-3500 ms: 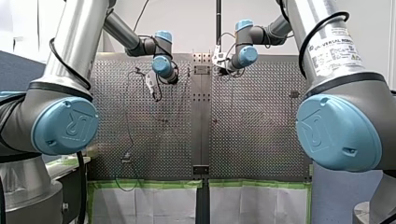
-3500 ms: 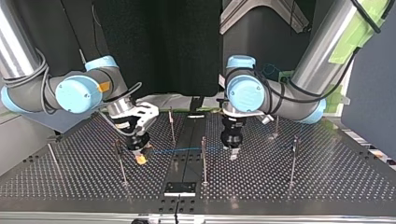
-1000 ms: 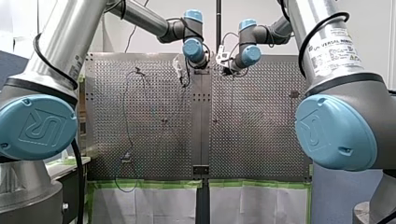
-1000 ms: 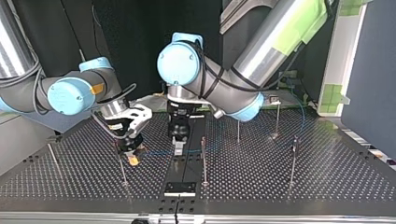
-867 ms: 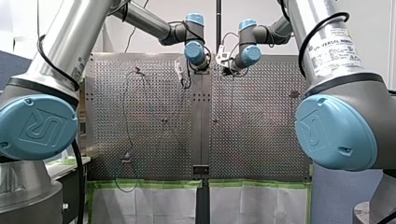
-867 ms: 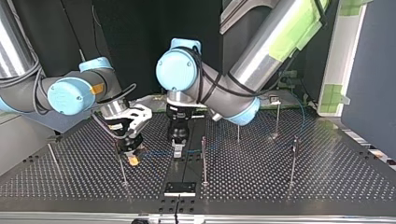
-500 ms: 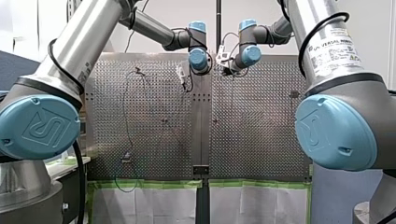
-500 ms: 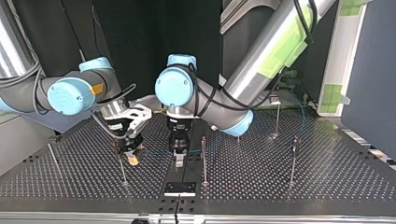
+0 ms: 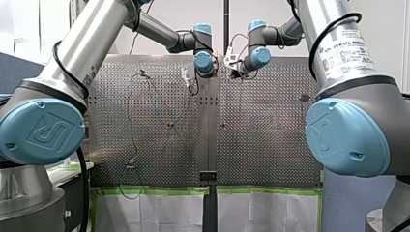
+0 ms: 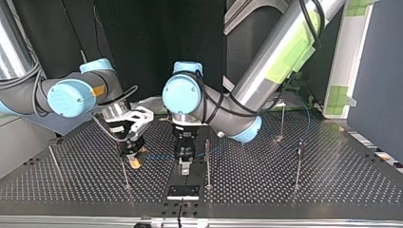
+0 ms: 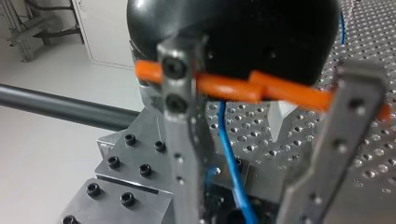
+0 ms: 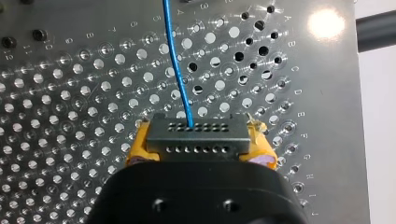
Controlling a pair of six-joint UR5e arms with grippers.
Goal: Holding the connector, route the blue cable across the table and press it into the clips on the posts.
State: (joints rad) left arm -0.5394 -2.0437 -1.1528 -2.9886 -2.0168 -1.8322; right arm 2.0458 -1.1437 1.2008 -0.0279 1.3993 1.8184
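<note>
Front view: my left gripper (image 9: 186,77) has swung in from view's left and now sits close beside my right gripper (image 9: 231,65).

Top view: my left gripper (image 10: 184,166) has slid along blue cable (image 10: 159,155) toward my right gripper (image 10: 135,160). Post (image 10: 207,161) stands just beside it.

Left wrist view: metal fingers (image 11: 180,140) apart, cable running loose between them (a guide, not a clamp).

Right wrist view: yellow pads (image 12: 140,150) clamped on connector (image 12: 196,135), cable leading straight ahead.

Likely next: press cable into that post.

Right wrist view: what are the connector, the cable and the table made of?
The dark grey rectangular connector is likely metal, given its dull sheen. The thin blue cable is probably plastic-sheathed wire: smooth, gently curved. The perforated table seems bare metal, with bright glare spots.
</note>
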